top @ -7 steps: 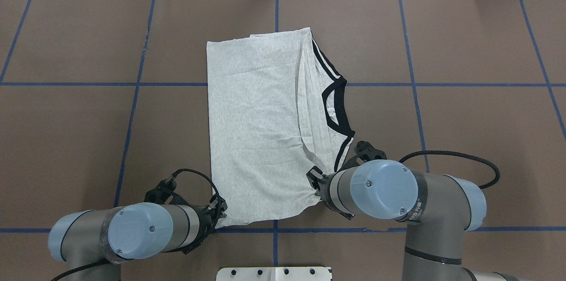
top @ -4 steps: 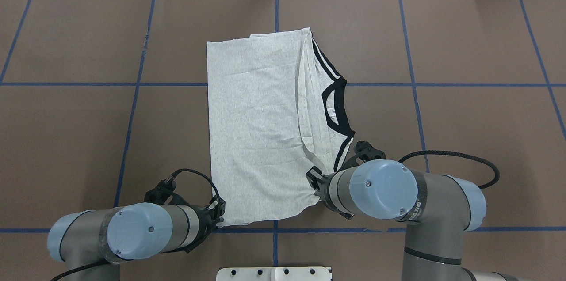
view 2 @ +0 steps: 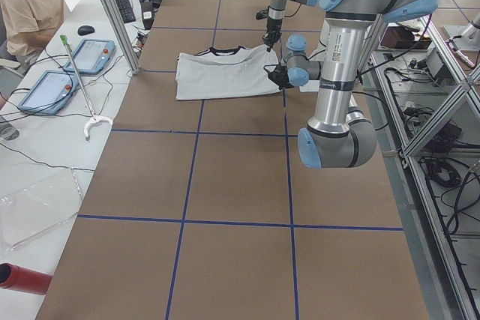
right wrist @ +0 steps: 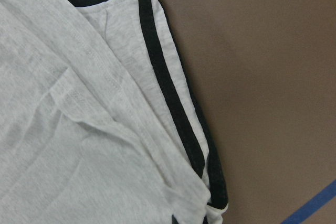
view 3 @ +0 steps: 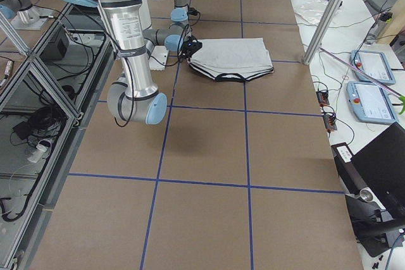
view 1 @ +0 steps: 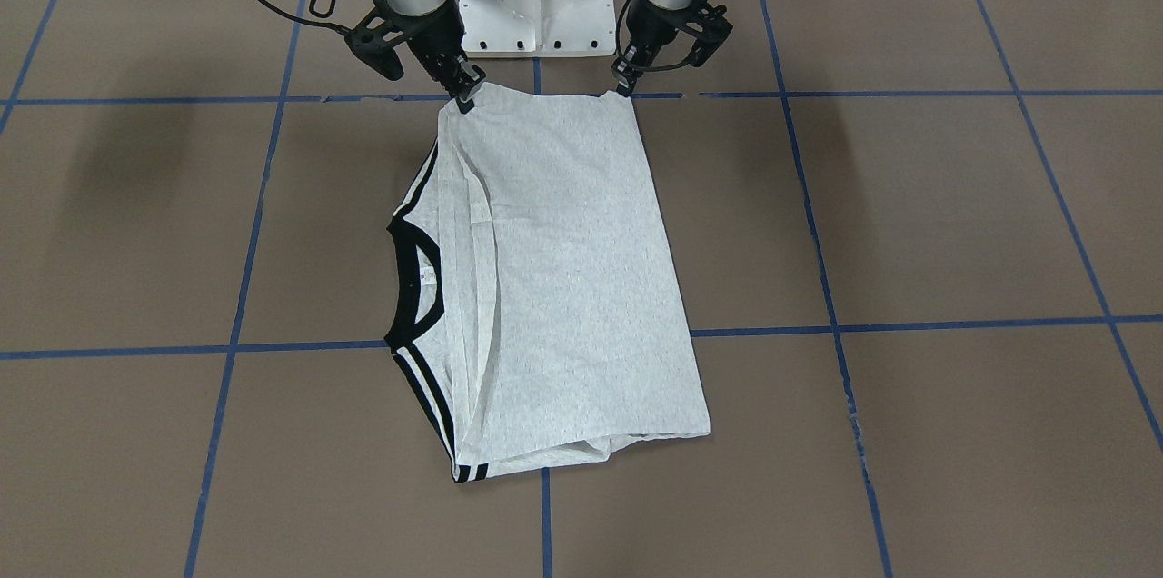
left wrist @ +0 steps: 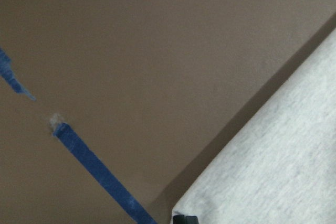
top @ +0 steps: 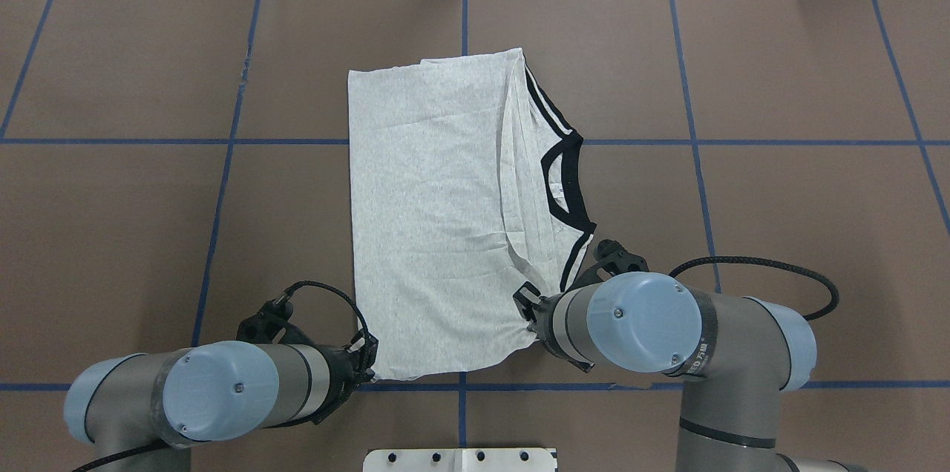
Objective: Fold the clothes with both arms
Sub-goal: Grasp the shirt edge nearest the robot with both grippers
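Both left claw and right claw pinch T-shirt corners (clear front-on only).

A brown table bears blue tape lines. In the left view's upper left, a person sits beside a tablet. A red cylinder lies lower left.

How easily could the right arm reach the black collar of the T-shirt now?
Probably yes, easily. The black collar lies uncovered on the right side of the T-shirt, just beyond the right claw, with nothing between. But that claw seems shut on the near shirt corner, so it must release first.
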Controlling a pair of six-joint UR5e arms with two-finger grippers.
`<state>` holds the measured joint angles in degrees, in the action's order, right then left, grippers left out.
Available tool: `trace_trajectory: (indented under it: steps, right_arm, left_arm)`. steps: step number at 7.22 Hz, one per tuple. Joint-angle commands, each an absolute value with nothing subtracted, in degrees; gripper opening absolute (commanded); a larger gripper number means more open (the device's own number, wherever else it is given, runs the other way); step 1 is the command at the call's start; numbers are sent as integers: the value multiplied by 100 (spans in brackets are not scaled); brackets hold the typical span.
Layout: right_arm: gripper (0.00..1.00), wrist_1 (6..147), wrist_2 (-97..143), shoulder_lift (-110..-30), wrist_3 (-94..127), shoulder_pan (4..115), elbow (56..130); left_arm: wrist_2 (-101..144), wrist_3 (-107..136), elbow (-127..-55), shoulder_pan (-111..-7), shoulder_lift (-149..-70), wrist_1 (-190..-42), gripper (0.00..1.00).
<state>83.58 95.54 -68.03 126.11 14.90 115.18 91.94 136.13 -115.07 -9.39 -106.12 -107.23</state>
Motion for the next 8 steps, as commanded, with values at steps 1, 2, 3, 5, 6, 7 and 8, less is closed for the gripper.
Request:
trace_trajectory:
  steps: [1, 2, 3, 5, 6, 7, 8]
  right_arm:
    - [0, 8376, 9571, -6838, 12612, 1494, 11758]
    - [0, 8385, 9571, -7038, 12621, 1442, 12029]
    - [0, 8376, 9580, -7223, 12621, 1407, 12328]
    - [0, 8376, 9580, -7304, 12612, 1450, 12786]
    - [0, 8376, 9589, -7199, 12604, 1659, 12805]
    - [0, 8385, 9772, -7059, 12560, 2140, 12710]
    - [0, 8385, 10252, -6649, 12560, 2710, 12257]
  left_arm:
    - [9220, 13588, -11960, -914, -10547, -10425, 0]
    - [9228, 13588, -12214, -914, -10538, -10380, 0]
    - [9246, 13597, -12469, -923, -10521, -10371, 0]
    - [9455, 13562, -13093, -1080, -10564, -9882, 0]
    - [9657, 13248, -13096, -1516, -10695, -9731, 0]
    - [9685, 12836, -13052, -1869, -10783, -9721, 0]
    - [9712, 12380, -12947, -2333, -10932, -9712, 0]
